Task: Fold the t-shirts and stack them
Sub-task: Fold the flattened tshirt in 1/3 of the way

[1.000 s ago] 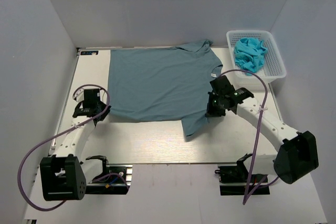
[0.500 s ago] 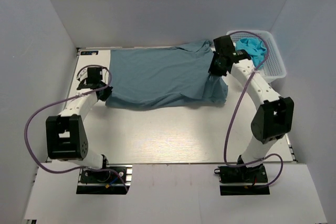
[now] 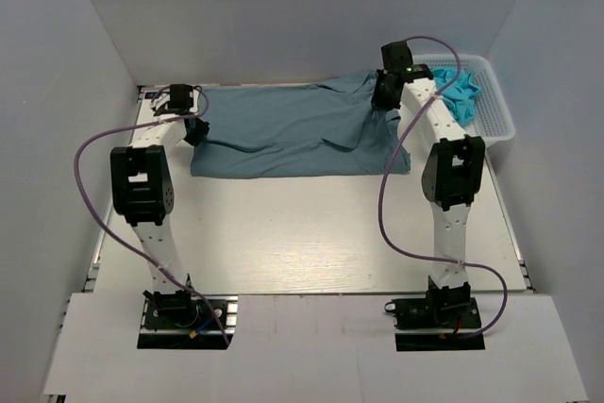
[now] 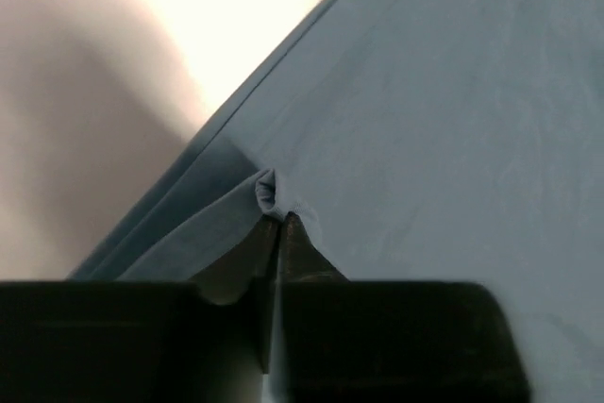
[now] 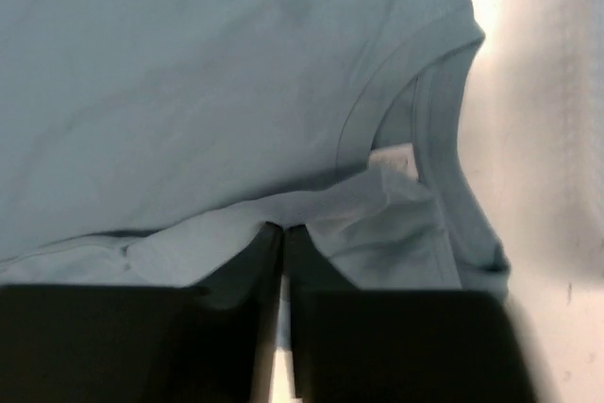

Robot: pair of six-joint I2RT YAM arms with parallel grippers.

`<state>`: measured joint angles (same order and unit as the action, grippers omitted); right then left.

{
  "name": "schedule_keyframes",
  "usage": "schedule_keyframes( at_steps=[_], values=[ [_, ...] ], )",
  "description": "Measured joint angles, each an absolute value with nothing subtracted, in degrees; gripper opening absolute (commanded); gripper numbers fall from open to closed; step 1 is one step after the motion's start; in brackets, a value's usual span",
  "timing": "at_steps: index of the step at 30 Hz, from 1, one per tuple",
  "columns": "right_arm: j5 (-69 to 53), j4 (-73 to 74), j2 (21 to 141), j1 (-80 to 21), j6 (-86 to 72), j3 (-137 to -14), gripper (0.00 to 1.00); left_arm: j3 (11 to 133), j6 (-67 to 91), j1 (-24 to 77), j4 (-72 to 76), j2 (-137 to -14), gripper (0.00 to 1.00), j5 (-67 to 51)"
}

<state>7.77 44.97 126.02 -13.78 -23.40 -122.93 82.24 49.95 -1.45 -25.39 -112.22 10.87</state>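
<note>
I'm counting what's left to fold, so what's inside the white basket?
A crumpled turquoise cloth lies in the white basket. The right arm covers its left part, and anything under the cloth is hidden.

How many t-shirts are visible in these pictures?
1 for certain: the slate-blue t-shirt on the far half of the table, pinched by the left tool and right tool. The bright blue cloth bunched in the white basket may hide more.

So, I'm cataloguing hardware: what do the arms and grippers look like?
The left arm and right arm are white links with boxy black joint housings; a purple cable loops beside each. The left gripper and right gripper are black, flat-fingered.
</note>
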Motion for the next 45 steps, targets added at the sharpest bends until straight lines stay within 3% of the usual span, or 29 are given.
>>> schedule_keyframes(
  at_steps=[1,2,4,5,9,17,31,39,45],
  values=[
    [7.8,44.4,127.5,-13.6,-23.2,-123.6,0.22,85.9,49.6,-1.5,-26.5,-115.2,0.99,10.5],
    [8.0,43.5,129.0,-13.5,-22.6,-124.0,0.31,90.1,49.5,-1.5,-28.0,-118.1,1.00,10.4],
    [7.9,42.0,131.2,-13.2,-21.5,-124.4,0.78,98.2,49.2,-1.6,-29.7,-123.7,1.00,9.6],
    [7.4,41.7,132.1,-13.1,-20.4,-124.8,0.90,101.8,49.0,-1.7,-31.2,-125.8,1.00,9.1],
    [3.7,40.7,131.4,-13.3,-15.8,-124.1,0.90,105.2,47.9,-2.1,-34.3,-127.3,1.00,8.1],
    [0.8,36.7,111.9,-14.8,-15.5,-98.5,0.90,86.6,46.1,-1.2,-30.7,-115.3,1.00,3.1],
    [-3.6,29.4,116.8,-8.6,-21.1,-84.3,0.90,80.5,46.4,0.2,-23.1,-115.8,1.00,-4.4],
    [-8.5,20.0,104.6,-7.1,-22.3,-65.6,0.90,70.5,45.5,0.1,-22.7,-108.5,1.00,-2.3],
    [-10.4,18.9,87.0,-7.6,-24.7,-45.8,0.90,55.6,45.3,0.2,-28.8,-94.6,1.00,0.2]
  ],
)
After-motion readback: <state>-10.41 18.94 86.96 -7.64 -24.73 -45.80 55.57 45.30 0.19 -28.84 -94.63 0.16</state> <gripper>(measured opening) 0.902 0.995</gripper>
